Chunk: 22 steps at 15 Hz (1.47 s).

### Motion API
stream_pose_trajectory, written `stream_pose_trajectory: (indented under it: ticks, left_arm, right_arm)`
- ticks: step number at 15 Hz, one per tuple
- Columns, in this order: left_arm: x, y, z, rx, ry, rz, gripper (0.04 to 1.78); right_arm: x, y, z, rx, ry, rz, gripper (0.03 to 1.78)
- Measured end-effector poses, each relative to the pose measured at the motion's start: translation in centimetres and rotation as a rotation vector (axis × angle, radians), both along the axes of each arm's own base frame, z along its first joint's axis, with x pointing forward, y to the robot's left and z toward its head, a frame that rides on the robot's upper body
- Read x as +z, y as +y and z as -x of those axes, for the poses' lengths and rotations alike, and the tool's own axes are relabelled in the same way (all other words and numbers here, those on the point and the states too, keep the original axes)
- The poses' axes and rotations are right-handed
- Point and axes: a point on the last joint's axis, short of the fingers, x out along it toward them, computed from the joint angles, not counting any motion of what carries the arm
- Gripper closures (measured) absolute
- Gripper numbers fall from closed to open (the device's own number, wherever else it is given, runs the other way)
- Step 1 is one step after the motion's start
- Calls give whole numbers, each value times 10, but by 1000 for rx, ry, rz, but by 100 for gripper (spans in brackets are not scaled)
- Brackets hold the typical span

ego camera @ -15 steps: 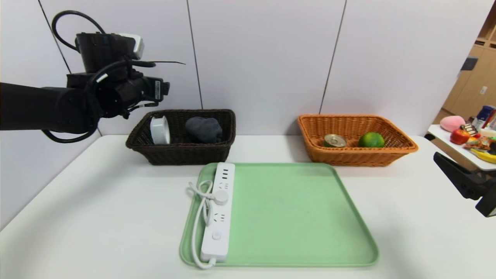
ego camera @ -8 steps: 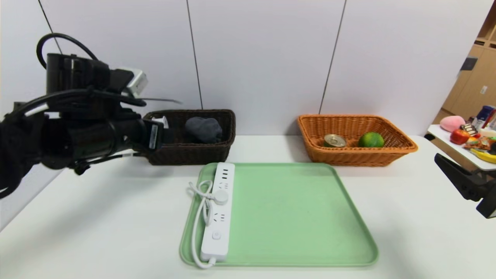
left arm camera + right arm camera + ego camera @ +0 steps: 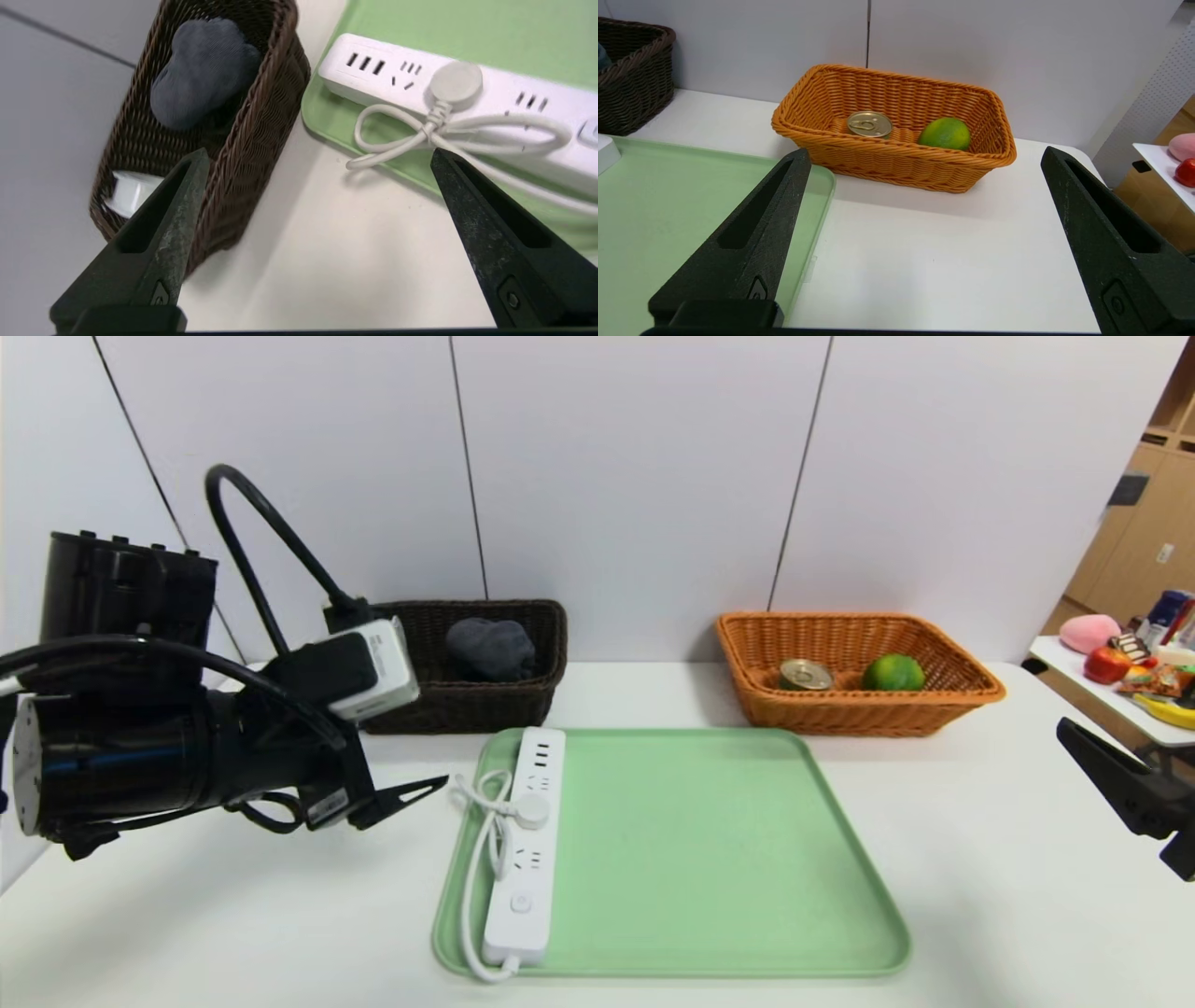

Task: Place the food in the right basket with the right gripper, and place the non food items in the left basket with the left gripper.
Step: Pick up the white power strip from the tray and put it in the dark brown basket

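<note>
The white power strip (image 3: 526, 840) with its coiled cord lies along the left side of the green tray (image 3: 709, 859); it also shows in the left wrist view (image 3: 467, 93). My left gripper (image 3: 420, 791) is open and empty, low over the table just left of the cord (image 3: 318, 154). The dark brown left basket (image 3: 485, 705) holds the grey towel (image 3: 491, 647) and the whitish tape roll (image 3: 131, 193). The orange right basket (image 3: 840, 714) holds the green fruit (image 3: 893, 672) and the tin (image 3: 807, 674). My right gripper (image 3: 1120, 784) is open and empty at the table's right edge (image 3: 925, 154). The glass dish is out of view.
A side table (image 3: 1102, 695) with toys and snacks stands at the far right. A white wall runs right behind both baskets. The left arm's wrist camera (image 3: 378, 667) hides the dark basket's left end in the head view.
My left arm has come down and back from above the dark basket to a low spot beside the tray's left edge. The right arm has stayed put.
</note>
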Motion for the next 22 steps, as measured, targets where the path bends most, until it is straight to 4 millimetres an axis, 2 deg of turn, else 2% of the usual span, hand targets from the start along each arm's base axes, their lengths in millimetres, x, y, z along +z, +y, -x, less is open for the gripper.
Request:
stream_pose_trajectory:
  ticks: [3, 7, 14, 17, 22]
  left_arm:
    - [-17, -1, -2, -105, -35, -185, 13]
    - [-40, 0, 1, -173, -4, -297, 13]
    - [-50, -9, -10, -192, 21, -320, 13]
    - [-46, -18, -19, -201, -22, -307, 13]
    - [-56, -29, -28, -208, -17, -323, 13]
  right_arm:
    - [2, 0, 1, 0, -12, -1, 11]
    - [4, 0, 1, 8, -19, -2, 11]
    - [5, 0, 0, 14, -19, -6, 11]
    - [5, 1, -1, 14, -16, -7, 11]
    - [6, 1, -2, 15, -17, -9, 11]
